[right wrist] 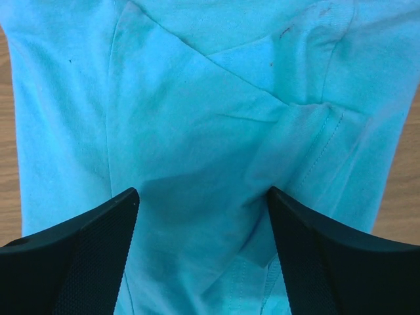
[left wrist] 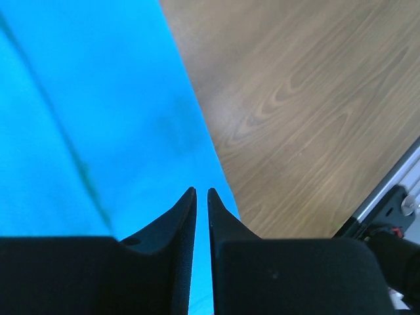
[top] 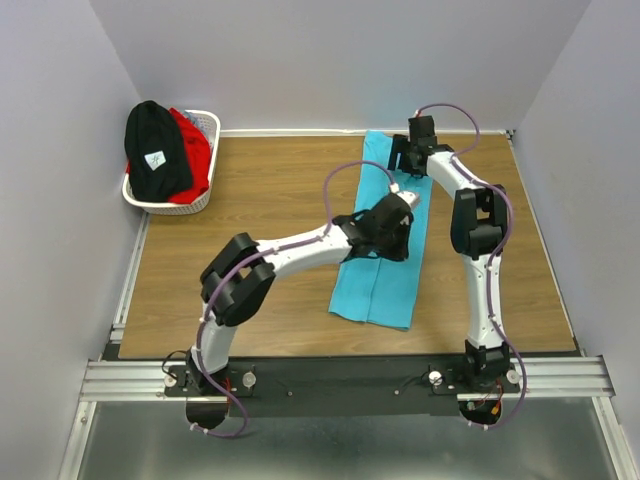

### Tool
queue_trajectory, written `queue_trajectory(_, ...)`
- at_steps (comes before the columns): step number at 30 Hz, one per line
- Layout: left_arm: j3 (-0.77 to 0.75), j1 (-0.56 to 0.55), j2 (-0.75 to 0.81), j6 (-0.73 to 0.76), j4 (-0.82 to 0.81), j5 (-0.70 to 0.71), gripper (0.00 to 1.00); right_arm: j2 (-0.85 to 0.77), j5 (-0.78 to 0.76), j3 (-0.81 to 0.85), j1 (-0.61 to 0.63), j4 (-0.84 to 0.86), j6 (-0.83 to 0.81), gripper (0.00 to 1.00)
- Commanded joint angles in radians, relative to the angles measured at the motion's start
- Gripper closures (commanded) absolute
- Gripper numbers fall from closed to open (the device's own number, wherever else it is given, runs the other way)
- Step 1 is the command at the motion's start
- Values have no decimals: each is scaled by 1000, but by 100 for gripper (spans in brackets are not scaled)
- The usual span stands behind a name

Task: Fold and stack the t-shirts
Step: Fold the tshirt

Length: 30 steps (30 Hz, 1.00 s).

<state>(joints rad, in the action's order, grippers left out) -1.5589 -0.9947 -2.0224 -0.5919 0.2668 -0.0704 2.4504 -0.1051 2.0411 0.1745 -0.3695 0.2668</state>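
Observation:
A turquoise t-shirt [top: 375,285] lies on the wooden table as a long, narrow folded strip running from far to near. My left gripper [top: 392,232] hovers over its middle, close to its right edge. In the left wrist view the left gripper [left wrist: 201,190] shows only a thin slit between its fingers, with nothing pinched and turquoise cloth [left wrist: 98,98] beneath. My right gripper [top: 408,158] is over the strip's far end. Seen from the right wrist, the right gripper [right wrist: 203,191] stands wide open above a folded-in sleeve [right wrist: 308,151]. A black t-shirt [top: 157,150] and a red one [top: 195,150] are piled in the basket.
The white lattice basket [top: 170,207] sits at the table's far left corner. Bare wood [top: 260,200] spreads between it and the strip, and also lies right of the cloth [left wrist: 315,98]. A metal rail [top: 340,378] runs along the near edge.

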Motion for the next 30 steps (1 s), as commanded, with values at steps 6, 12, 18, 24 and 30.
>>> queue_trajectory(6,198,162,267,-6,12,104,80,-264,-24,-48,-6,-74,32,9)
queue_trajectory(12,453,185,389,-52,-34,158,80,-531,4,-368,-6,-91,179,10)
queue_trajectory(18,654,185,455,-81,-118,94,76,-865,18,-838,29,-88,301,18)
queue_trajectory(24,724,154,453,-69,-138,75,71,-1163,62,-1206,65,-86,403,21)
queue_trajectory(30,772,117,476,-92,-132,55,70,-1310,183,-1406,98,-112,476,29)
